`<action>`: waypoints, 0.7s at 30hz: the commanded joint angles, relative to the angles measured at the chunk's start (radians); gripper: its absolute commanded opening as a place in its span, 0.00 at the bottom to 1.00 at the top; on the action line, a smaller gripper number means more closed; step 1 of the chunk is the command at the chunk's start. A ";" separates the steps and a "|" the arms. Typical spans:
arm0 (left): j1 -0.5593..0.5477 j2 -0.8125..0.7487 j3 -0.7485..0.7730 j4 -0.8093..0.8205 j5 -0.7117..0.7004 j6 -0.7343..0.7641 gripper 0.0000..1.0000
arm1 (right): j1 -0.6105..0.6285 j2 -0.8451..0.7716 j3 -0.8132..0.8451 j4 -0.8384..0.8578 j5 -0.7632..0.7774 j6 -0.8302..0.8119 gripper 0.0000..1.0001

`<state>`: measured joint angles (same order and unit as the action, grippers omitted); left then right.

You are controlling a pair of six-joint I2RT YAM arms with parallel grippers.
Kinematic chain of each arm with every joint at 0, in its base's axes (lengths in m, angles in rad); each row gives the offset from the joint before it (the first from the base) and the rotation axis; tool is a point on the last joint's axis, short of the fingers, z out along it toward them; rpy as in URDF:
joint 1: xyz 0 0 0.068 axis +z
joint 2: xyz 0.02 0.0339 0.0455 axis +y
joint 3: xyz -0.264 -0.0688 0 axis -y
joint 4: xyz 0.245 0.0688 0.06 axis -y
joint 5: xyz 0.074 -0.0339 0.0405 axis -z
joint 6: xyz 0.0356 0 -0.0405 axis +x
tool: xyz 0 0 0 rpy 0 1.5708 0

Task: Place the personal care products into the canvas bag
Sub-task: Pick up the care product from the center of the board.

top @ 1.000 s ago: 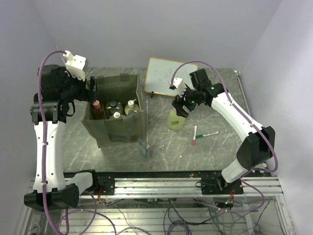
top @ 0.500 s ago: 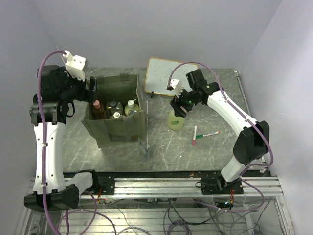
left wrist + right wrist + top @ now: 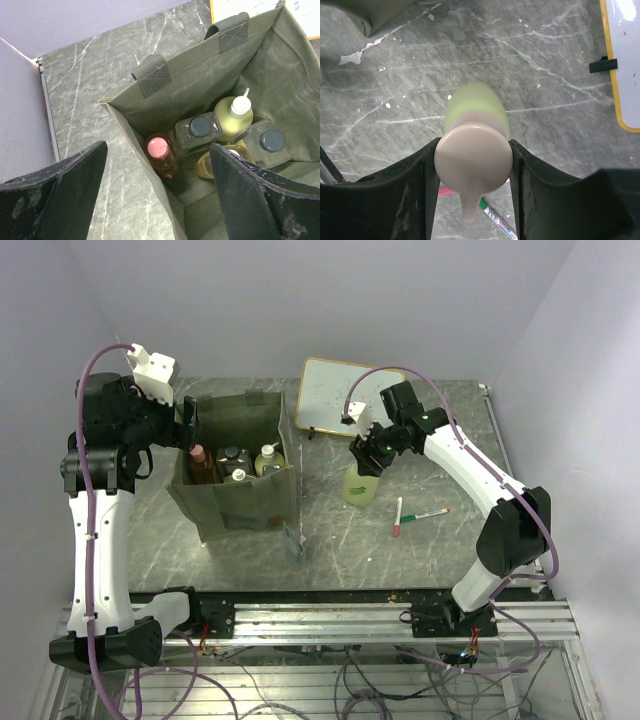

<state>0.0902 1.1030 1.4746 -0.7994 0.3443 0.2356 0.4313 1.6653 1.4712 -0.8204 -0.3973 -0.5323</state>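
In the upper left of the top view, the left gripper [image 3: 188,426] hung at the top left rim of the canvas bag [image 3: 240,508]. Its jaws stood wide apart and held nothing. In the left wrist view one finger [image 3: 65,195] was outside the bag wall over the tabletop [image 3: 330,540], and the other finger [image 3: 250,200] was over the bag's open mouth.

The bag stood upright left of centre, its two strap handles on the far rim. Five bottles stood inside it. The orange bottle [image 3: 160,152] with the pink cap was at the left. A clear dark-capped bottle [image 3: 199,129] stood beside it, and the yellow-green bottle [image 3: 231,115] with the white cap was further right. A second dark-capped bottle [image 3: 270,144] stood at the right edge. The amber bottle [image 3: 210,166] was partly hidden behind the nearer finger.

Right of centre, apart from the bag, the green bottle [image 3: 360,486] stood upright on the tabletop. The right gripper [image 3: 370,458] was over it from above. In the right wrist view its jaws were drawn in narrow, one finger touching each side of the peach pump head [image 3: 472,160].

The whiteboard [image 3: 335,395] lay behind the bottle, toward the top of the frame. A red marker [image 3: 398,517] and a green marker [image 3: 431,513] lay on the tabletop just to the bottle's right.
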 commanded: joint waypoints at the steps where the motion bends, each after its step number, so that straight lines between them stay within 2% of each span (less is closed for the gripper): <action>1: 0.020 -0.007 0.022 0.005 0.012 -0.003 0.94 | -0.004 0.007 0.038 0.017 -0.014 0.005 0.41; 7: 0.039 -0.009 0.021 -0.008 0.036 -0.006 0.94 | -0.003 -0.020 0.082 -0.002 -0.021 0.006 0.09; 9: 0.047 -0.011 0.022 -0.020 0.064 -0.001 0.94 | -0.004 -0.037 0.095 -0.009 -0.027 0.009 0.01; 15: 0.074 -0.021 0.022 -0.055 0.067 0.023 0.93 | -0.003 -0.075 0.172 -0.048 -0.039 0.020 0.00; 21: 0.075 -0.015 0.040 -0.112 0.060 0.063 0.92 | -0.001 -0.084 0.322 -0.106 -0.057 0.065 0.00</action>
<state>0.1520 1.0988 1.4750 -0.8600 0.3794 0.2638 0.4309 1.6615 1.6588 -0.9432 -0.4034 -0.5060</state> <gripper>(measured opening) 0.928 0.498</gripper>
